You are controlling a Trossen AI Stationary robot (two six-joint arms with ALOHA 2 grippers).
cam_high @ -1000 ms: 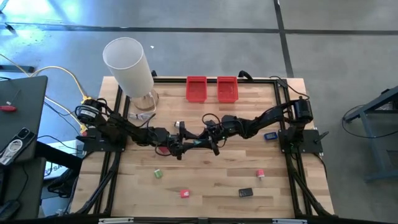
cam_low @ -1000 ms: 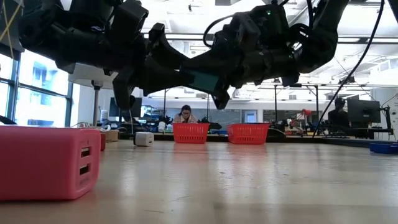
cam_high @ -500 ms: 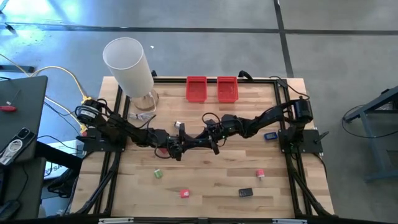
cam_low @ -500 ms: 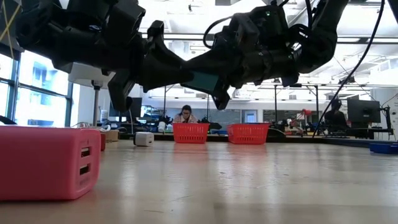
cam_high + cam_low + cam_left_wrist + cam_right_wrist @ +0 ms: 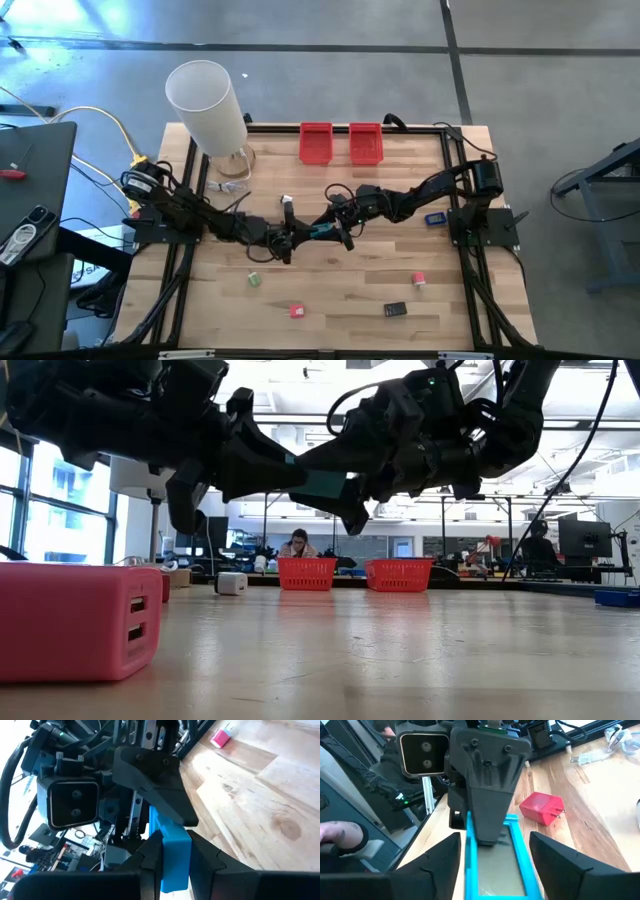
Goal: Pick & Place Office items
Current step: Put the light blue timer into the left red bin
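High view: both arms meet over mid-counter (image 5: 340, 285), passing a flat teal-framed piece (image 5: 318, 229) between them. Left hand (image 5: 296, 234) is clamped on one end of it. Right hand (image 5: 335, 225) has fingers spread either side of the other end, no grip. The piece's long axis runs hand to hand, well above the counter, so the left hand alone carries it.

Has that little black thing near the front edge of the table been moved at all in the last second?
No. In the high view the black piece lies in the same spot, a clear gap in from the table's front frame bar.
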